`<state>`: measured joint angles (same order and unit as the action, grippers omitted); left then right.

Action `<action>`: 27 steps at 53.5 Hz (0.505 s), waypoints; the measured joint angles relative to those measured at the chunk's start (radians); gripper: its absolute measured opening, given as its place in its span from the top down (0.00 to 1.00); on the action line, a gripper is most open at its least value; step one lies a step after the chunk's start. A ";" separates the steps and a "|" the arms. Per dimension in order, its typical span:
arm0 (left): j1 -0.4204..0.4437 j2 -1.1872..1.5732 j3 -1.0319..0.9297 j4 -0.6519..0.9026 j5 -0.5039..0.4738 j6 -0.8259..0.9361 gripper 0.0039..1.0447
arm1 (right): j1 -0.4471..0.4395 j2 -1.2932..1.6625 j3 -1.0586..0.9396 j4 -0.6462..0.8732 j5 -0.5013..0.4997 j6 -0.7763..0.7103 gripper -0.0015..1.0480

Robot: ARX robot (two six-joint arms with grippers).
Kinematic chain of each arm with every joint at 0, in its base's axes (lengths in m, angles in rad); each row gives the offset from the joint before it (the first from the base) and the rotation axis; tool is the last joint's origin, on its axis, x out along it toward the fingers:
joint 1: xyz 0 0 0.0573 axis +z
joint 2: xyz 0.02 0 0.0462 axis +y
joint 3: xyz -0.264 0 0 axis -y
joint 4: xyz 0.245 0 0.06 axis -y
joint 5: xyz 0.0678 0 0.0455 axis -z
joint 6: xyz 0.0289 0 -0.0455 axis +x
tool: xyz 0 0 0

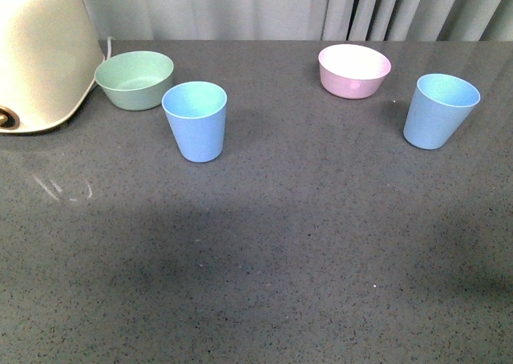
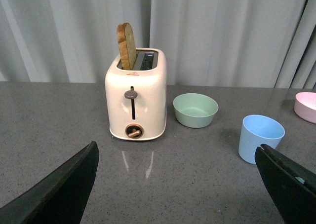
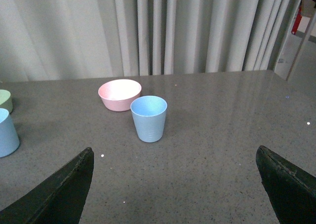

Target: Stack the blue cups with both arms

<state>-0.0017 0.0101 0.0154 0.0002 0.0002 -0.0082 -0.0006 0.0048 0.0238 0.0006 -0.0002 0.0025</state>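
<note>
Two light blue cups stand upright and apart on the grey table. One blue cup [image 1: 195, 120] is at the left middle, just in front of the mint-green bowl. The other blue cup [image 1: 439, 110] is at the far right. Neither arm shows in the front view. In the left wrist view my left gripper [image 2: 177, 157] is open, well short of the left cup [image 2: 260, 138], nothing between its jaws. In the right wrist view my right gripper [image 3: 175, 161] is open and empty, with the right cup [image 3: 148, 118] standing ahead of it and the left cup [image 3: 7, 133] at the picture's edge.
A cream toaster [image 1: 36, 55] with a slice of bread [image 2: 127, 46] stands at the back left. The mint-green bowl [image 1: 134, 78] sits beside it. A pink bowl [image 1: 353, 70] sits at the back, left of the right cup. Curtains hang behind the table's far edge.
</note>
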 joint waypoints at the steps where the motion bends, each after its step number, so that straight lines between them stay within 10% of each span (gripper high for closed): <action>1: 0.000 0.000 0.000 0.000 0.000 0.000 0.08 | 0.000 0.000 0.000 0.000 0.000 0.000 0.09; 27: 0.000 0.000 0.000 0.000 0.000 0.000 0.08 | 0.000 0.000 0.000 0.000 0.000 0.000 0.09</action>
<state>-0.0017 0.0101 0.0154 0.0002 0.0002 -0.0082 -0.0006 0.0048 0.0238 0.0006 -0.0002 0.0021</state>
